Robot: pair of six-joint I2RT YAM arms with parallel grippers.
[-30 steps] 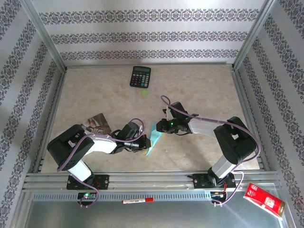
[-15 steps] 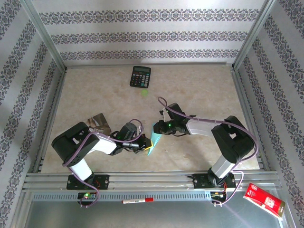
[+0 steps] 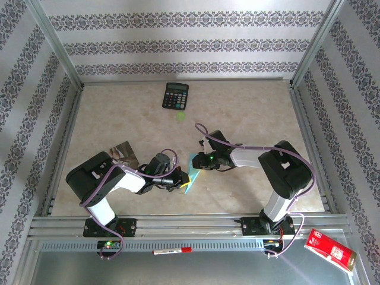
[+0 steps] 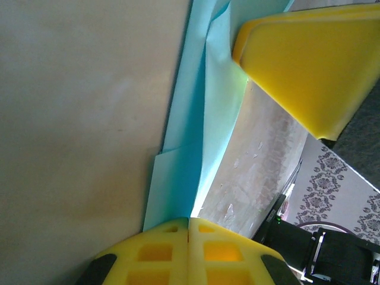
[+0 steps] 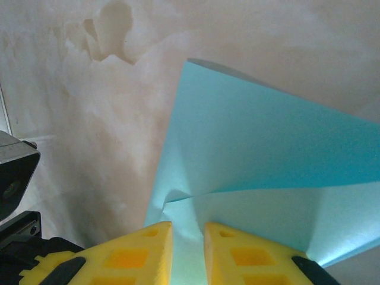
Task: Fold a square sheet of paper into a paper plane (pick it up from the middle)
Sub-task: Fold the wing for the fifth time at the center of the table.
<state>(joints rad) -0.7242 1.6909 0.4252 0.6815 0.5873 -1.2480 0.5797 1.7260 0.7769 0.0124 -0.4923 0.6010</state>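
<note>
Two grippers, one sheet of paper (image 3: 191, 172)
From above, the light-cyan sheet of paper sits near the front middle of the table (image 3: 255, 113), between the left gripper (image 3: 181, 183) and the right gripper (image 3: 199, 163). At the left wrist, the left jaws are pressed together on the sheet's near edge, and a yellow finger (image 4: 303, 59) of the right gripper touches its far end. At the right wrist, the right jaws stand partly open around a puckered fold.
</note>
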